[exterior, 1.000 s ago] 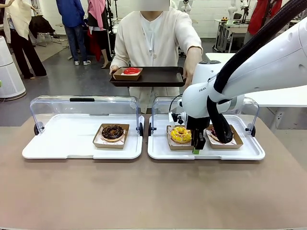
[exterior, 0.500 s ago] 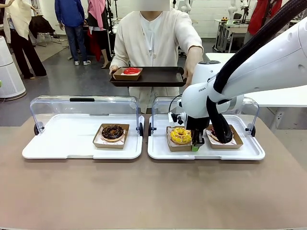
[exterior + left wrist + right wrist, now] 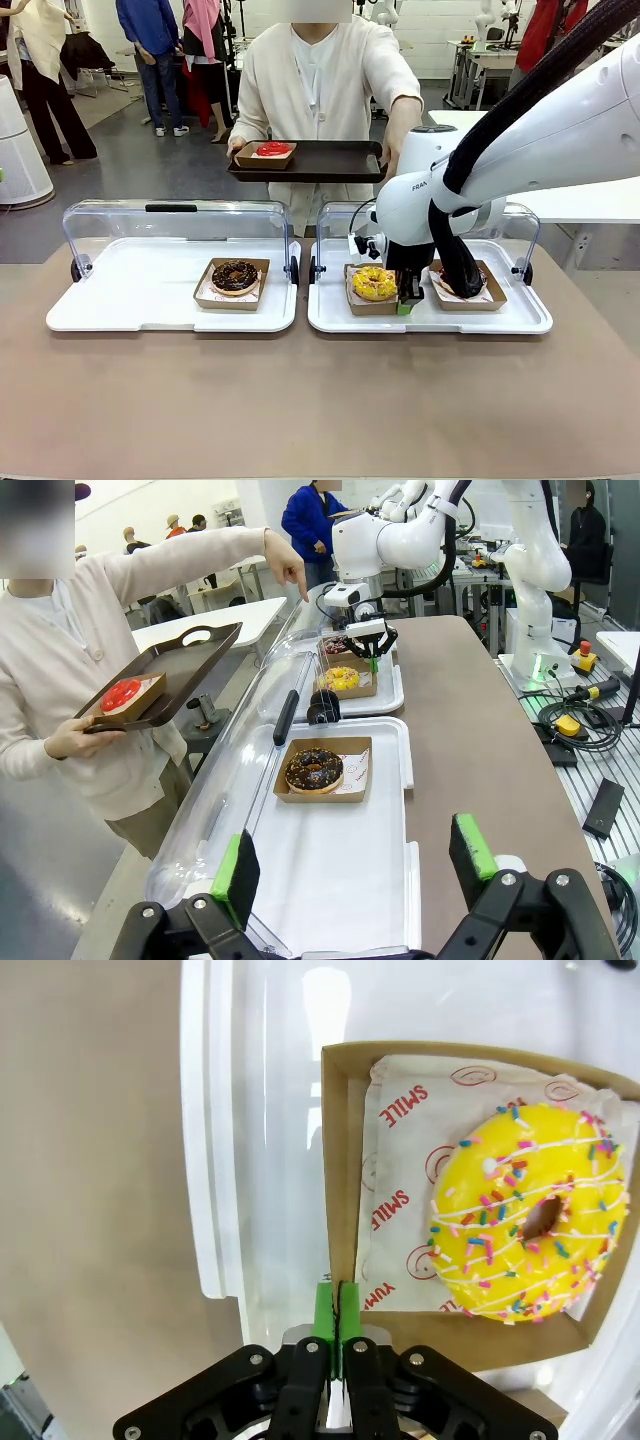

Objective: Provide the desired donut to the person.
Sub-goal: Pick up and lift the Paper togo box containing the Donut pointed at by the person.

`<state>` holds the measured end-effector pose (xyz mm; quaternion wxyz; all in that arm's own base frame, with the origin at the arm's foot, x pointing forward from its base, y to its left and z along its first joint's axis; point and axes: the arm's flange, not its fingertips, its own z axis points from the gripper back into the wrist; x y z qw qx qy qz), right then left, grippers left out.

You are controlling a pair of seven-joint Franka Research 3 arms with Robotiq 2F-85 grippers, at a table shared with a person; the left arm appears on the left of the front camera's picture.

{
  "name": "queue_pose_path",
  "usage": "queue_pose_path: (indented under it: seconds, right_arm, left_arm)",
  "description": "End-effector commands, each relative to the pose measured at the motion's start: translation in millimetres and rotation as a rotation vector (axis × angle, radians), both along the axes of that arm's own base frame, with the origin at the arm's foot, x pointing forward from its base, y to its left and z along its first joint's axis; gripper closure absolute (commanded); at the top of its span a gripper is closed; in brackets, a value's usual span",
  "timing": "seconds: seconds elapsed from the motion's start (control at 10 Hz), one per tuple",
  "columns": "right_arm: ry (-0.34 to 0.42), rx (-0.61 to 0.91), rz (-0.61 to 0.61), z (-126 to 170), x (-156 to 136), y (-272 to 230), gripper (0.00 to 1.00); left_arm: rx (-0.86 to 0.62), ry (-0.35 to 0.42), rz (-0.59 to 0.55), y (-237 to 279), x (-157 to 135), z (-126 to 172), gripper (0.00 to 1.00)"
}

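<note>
Four donuts [image 3: 235, 276], four boxes [image 3: 208, 297], three trays [image 3: 130, 300].

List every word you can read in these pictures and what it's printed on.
"SMILE": red, twice on the liner under the yellow donut.
"YUM": cut off, same liner, by the right gripper pinching the box.
"FRAN": on the right arm, rest hidden.
Nothing else legible.

Grey floor [image 3: 150, 175] lies beyond the brown table [image 3: 300, 400]; 1 white desk [image 3: 590, 200] stands at the right, a white wall [image 3: 430, 20] behind.
</note>
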<state>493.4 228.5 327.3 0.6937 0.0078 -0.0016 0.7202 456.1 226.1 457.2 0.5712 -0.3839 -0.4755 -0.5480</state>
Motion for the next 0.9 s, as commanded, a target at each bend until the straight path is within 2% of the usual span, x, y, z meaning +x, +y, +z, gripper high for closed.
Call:
queue_pose_path:
  seconds: [0.0, 0.1, 0.5, 0.6, 0.8]
  right_arm:
    - [0.010, -0.017, 0.044, 20.9, -19.4, 4.8, 1.00]
    - [0.000, -0.005, 0.042, 43.9, -41.0, 7.0, 1.00]
    - [0.080, -0.045, 0.051, 111.2, -121.4, 11.6, 1.00]
    - [0.062, -0.066, 0.042, 128.5, -139.3, 11.0, 1.00]
    - [-0.027, -0.088, -0.005, 170.6, -172.0, 10.8, 1.00]
  left_arm:
    - [-0.012, -0.003, 0.000, 1.1, 0.3, 2.7, 0.00]
    - [-0.012, -0.003, 0.000, 1.1, 0.3, 2.7, 0.00]
    - [-0.012, -0.003, 0.000, 1.1, 0.3, 2.7, 0.00]
    - [-0.012, -0.003, 0.000, 1.1, 0.3, 2.7, 0.00]
    - [-0.012, -0.003, 0.000, 1.1, 0.3, 2.7, 0.00]
